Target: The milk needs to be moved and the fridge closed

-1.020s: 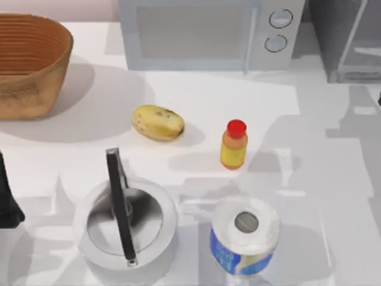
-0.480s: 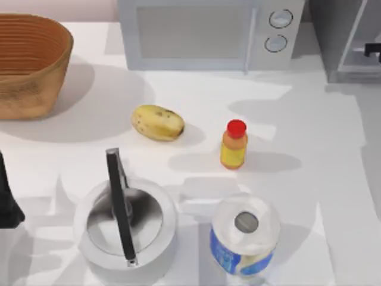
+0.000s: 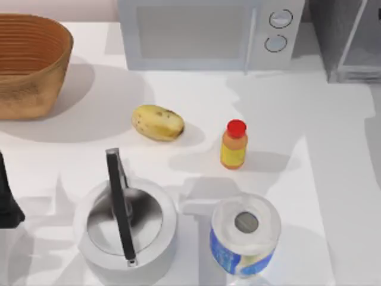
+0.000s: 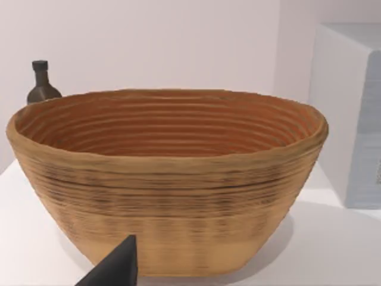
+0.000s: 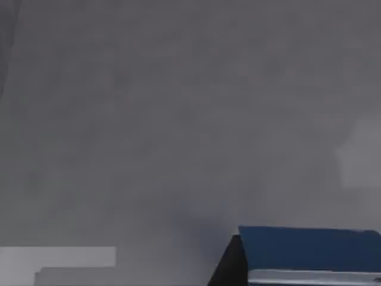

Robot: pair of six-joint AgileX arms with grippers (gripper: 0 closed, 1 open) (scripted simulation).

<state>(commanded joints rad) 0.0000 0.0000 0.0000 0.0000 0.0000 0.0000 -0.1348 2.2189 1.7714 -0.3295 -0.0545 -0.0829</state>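
Since the containers matter most here: the wicker basket [image 3: 30, 62] sits at 10 o'clock on the bench [image 3: 333, 179]. The left wrist view looks straight at it, with its ribbed inner wall on show all round. A dark glass bottle [image 4: 41, 83] stands behind its rim. The fridge [image 3: 328, 36] is off at 1 o'clock with its pale framed door [image 3: 357, 36] swung open. The microwave [image 3: 202, 33] sits at 12 with its door flat shut.

The milk [image 5: 309, 253] turns up in the right wrist view. You just get its blue top in front of a plain grey surface, with the right gripper [image 5: 229, 265] dark and flush against the carton's side. Can't tell if it's actually clamped on it, or if that grey is the fridge's inside.

The left arm [image 3: 7, 199] is parked at 8 o'clock on the bench edge. One dark tip of the left gripper [image 4: 119, 265] pokes in front of the basket, so no telling if it's apart or together.

The silver kettle [image 3: 128, 223] is at 7, the wrapped paper roll [image 3: 245, 232] at 5, and the potato [image 3: 158, 122] is near the middle. The red-capped bottle [image 3: 234, 145] stands to the potato's 3 o'clock side.

Versus half a second ago, the dark bit of the right arm at the fridge opening has moved on from that spot. The shadows on the bench's right half have slid too. Nothing on the bench has budged.
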